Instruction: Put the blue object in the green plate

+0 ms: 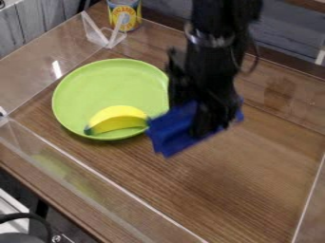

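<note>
The blue object (181,130) is a dark blue block hanging above the wooden table, tilted, with its left end near the right rim of the green plate (102,90). My black gripper (207,112) points down and is shut on the blue object near its upper right part. The lime-green round plate lies to the left of the gripper, and a yellow banana-shaped piece (118,119) rests in its near right part. The fingertips are hidden behind the block and the gripper body.
A yellow-labelled cup (124,13) and a clear plastic piece (99,30) stand at the back. A clear wall (38,152) borders the table's left and near sides. Bare wooden surface (241,190) stretches to the right and front.
</note>
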Robot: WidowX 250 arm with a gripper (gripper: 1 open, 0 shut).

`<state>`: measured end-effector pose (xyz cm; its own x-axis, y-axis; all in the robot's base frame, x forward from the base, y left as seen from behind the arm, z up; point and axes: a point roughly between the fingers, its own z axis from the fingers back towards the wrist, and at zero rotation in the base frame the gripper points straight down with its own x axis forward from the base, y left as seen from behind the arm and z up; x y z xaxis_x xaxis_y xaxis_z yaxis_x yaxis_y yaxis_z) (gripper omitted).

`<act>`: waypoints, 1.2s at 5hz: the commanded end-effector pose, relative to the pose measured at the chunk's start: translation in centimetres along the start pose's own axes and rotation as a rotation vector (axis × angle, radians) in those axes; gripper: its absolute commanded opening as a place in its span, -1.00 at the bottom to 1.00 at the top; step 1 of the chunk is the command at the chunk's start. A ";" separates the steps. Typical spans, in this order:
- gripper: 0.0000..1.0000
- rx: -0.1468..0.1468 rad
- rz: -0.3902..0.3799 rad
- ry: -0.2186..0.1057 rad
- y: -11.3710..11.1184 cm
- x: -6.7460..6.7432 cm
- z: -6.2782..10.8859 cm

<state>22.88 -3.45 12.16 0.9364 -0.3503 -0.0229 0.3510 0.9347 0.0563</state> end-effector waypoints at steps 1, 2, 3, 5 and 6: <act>-1.00 0.066 0.025 -0.084 3.4 1.3 3.5; -1.00 0.115 0.016 -0.121 6.5 2.6 4.8; -1.00 0.141 0.070 -0.134 9.2 3.2 5.4; -1.00 0.139 0.047 -0.150 8.4 2.8 5.0; -1.00 0.143 0.046 -0.161 7.9 3.7 4.4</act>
<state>29.00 2.35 15.81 0.9397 -0.3259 0.1040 0.3048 0.9356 0.1780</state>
